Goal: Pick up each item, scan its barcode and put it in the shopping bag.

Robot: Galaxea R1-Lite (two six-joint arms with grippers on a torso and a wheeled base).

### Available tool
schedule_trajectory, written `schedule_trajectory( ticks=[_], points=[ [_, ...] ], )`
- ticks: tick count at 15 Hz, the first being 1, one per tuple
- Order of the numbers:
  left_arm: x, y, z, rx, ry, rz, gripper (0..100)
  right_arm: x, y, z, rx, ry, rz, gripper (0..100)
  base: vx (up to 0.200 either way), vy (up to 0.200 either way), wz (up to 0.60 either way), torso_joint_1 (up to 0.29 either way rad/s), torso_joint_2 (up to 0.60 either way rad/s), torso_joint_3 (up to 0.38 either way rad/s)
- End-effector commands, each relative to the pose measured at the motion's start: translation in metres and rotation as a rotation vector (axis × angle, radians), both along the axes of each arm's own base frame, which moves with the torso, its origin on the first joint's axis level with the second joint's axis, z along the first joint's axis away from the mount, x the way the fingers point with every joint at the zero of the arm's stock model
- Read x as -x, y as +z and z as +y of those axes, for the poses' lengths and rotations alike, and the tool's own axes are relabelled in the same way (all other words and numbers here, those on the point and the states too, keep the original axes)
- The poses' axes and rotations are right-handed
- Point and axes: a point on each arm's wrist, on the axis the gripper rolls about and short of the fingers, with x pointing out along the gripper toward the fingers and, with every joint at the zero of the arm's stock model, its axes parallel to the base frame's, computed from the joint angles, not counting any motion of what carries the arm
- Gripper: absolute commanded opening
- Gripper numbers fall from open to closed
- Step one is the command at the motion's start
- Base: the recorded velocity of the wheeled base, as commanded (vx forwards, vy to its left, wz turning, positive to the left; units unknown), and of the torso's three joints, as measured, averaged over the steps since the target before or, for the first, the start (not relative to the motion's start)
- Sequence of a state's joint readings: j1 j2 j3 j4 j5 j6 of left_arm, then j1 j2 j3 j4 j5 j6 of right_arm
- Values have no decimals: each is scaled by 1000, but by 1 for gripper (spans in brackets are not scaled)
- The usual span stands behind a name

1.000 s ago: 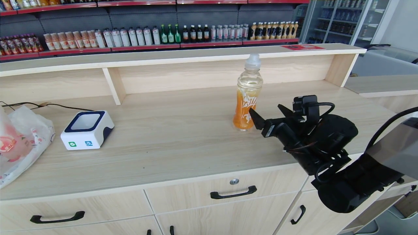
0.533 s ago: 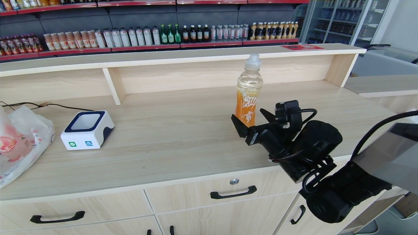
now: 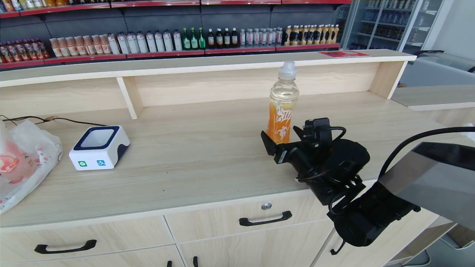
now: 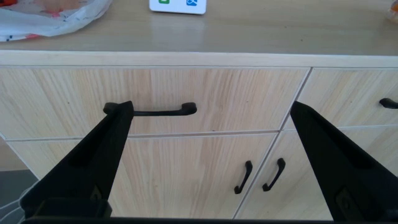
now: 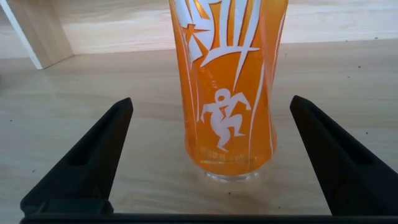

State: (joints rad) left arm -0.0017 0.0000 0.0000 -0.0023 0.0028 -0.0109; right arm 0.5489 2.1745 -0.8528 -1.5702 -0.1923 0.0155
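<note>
Head view hides the base of the bottle (image 3: 282, 105) behind my right gripper (image 3: 281, 136), which has moved in from the right since earlier, jaws wide open astride it, gripping nothing.

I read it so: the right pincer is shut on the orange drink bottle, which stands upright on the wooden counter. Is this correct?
Not quite. The right pincer is open, one finger on each side of the orange drink bottle, as the right wrist view shows. The bottle does stand upright on the wooden counter.
</note>
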Motion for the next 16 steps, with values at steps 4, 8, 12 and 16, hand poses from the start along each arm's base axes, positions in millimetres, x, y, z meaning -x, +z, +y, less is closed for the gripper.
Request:
schedule_trajectory(
  ticks=[4, 8, 12, 16],
  points=[
    [0, 0, 0, 0, 0, -1, 100, -8, -11, 3, -3, -38, 21, 100, 0, 0, 0, 0, 0, 0],
    [0, 0, 0, 0, 0, 1, 100, -9, -13, 0, -4, -55, 26, 100, 0, 0, 0, 0, 0, 0],
    [0, 0, 0, -3, 0, 1, 100, -11, -19, -7, 1, -72, 49, 100, 0, 0, 0, 0, 0, 0],
    [0, 0, 0, -3, 0, -1, 100, -10, -25, -13, 6, -84, 77, 100, 0, 0, 0, 0, 0, 0]
  ],
)
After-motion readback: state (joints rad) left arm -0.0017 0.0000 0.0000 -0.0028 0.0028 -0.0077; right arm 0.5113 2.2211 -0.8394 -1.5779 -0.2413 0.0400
